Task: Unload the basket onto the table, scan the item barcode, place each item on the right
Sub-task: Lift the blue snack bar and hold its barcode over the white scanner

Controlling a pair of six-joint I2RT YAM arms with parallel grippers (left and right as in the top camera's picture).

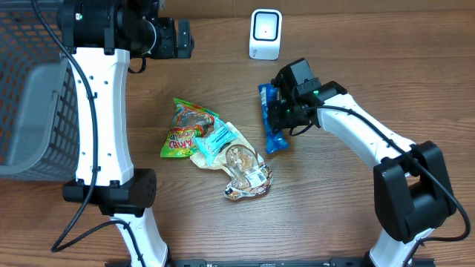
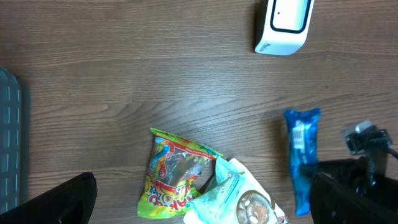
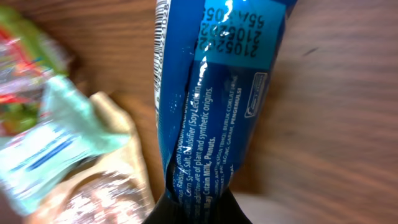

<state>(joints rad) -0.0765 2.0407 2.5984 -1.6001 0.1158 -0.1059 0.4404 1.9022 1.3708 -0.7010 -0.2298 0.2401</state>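
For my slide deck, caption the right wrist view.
A blue snack wrapper pinched in the right hand, wooden table behind.

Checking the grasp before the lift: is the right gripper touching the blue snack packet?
Touching. The right wrist view shows the blue snack packet narrowing where it is pinched in the right gripper.

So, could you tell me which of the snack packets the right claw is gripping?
The long blue packet, apart from the others; the right claw is shut on it. The green gummy bag and clear bag lie untouched.
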